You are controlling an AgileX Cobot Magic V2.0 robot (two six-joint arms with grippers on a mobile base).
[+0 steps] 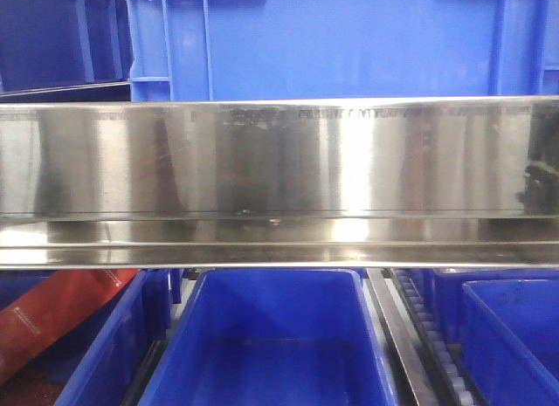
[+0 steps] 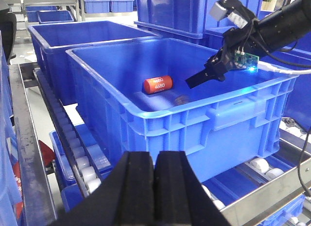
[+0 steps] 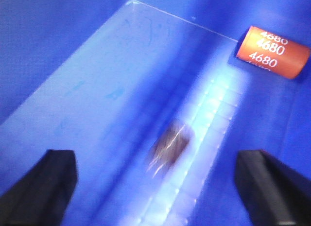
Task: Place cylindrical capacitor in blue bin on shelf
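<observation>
While the right tool (image 3: 155, 180) hangs with fingers spread wide and empty, the cylindrical capacitor (image 3: 169, 147) lies blurred just below it on the blue bin (image 2: 194, 120) floor, near the orange cylinder (image 2: 158, 84); the left tool (image 2: 155, 187) is clenched.

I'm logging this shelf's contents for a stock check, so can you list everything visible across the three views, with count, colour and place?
Cylindrical capacitor: one, dark and motion-blurred, on the floor of the blue bin, between the right gripper's open fingers.
Orange cylinder: one, orange with white "4680" print, lying on its side in the same bin, apart from the capacitor.
Blue bin: one, blue, on the shelf's roller tracks.
Other blue bins: several, blue, behind, beside and below it; exact count unclear.
Shelf: one, shiny steel, broad front rail across the front view.
Red bag: one, red, lower left bin in the front view.
Right gripper: black, open, inside the bin.
Left gripper: black, shut and empty, outside the bin.
</observation>
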